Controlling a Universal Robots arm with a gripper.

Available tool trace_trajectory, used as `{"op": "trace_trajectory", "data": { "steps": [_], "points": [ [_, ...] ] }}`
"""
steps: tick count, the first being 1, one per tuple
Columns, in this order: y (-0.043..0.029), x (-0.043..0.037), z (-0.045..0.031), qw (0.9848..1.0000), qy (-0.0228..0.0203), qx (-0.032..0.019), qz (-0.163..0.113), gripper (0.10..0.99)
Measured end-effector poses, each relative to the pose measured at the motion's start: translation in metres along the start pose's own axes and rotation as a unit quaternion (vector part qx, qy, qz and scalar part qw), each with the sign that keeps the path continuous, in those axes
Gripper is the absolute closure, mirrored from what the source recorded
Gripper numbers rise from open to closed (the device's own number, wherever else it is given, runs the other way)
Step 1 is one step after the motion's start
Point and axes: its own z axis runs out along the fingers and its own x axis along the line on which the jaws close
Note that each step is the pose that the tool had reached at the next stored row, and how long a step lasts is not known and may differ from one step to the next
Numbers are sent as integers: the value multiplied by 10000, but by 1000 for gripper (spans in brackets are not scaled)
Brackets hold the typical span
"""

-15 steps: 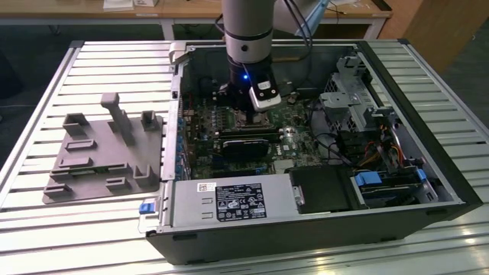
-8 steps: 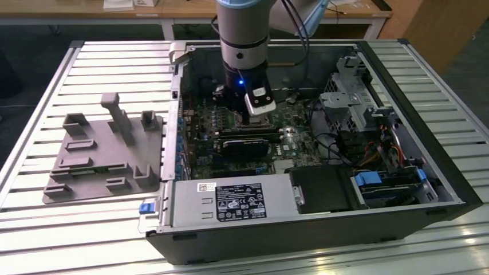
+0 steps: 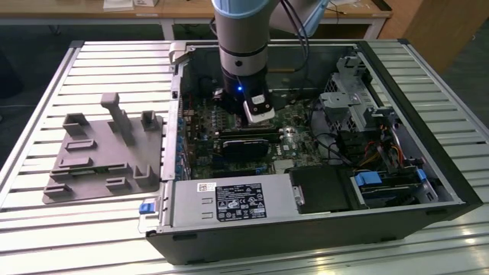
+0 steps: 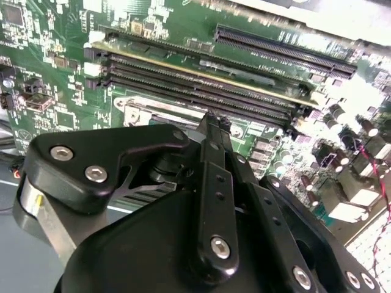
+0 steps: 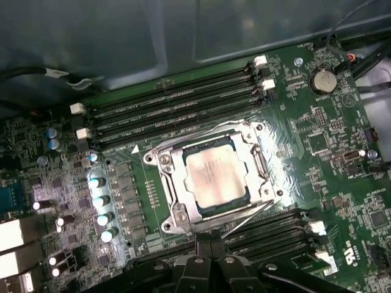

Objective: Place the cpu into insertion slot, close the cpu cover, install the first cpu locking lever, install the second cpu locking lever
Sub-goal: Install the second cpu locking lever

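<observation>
The arm is down inside the open computer case [image 3: 428, 172] here, its wrist hanging low over the green motherboard [image 3: 294, 146]. In the exterior view, a grey fixture block [image 3: 103, 154] sits on the slatted table [image 3: 46, 86], right beside the case, on the exterior view's left.

In the first wrist view the socket is right there ahead of the fingertips. The cpu [image 5: 215, 174] lies flat in the insertion slot [image 5: 197, 207], silver top showing, square to the socket. The cpu cover [image 5: 168, 180] is down around it, its cut-out framing the chip. A thin lever [image 5: 250, 215] runs along the socket edge nearest the fingers, and another wire lever [image 5: 204, 131] lines the far edge; whether either one is latched, I can't make out.

The gripper [image 5: 211, 250] sits just short of the socket, beside the near lever, holding nothing. Its black fingers [image 4: 214, 183] look drawn together, tips side by side with hardly a gap, in both wrist views. Beyond the fingers run the long black memory slots [image 5: 177, 101], and a second bank [image 5: 278, 235] lies close beside them. A row of small capacitors [image 5: 101, 201] stands off to one side of the socket.
</observation>
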Motion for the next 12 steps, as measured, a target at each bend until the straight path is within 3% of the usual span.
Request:
{"op": "trace_trajectory", "data": {
  "steps": [12],
  "points": [
    [-144,46,62,9995,90,-296,25,984]
  ]
}}
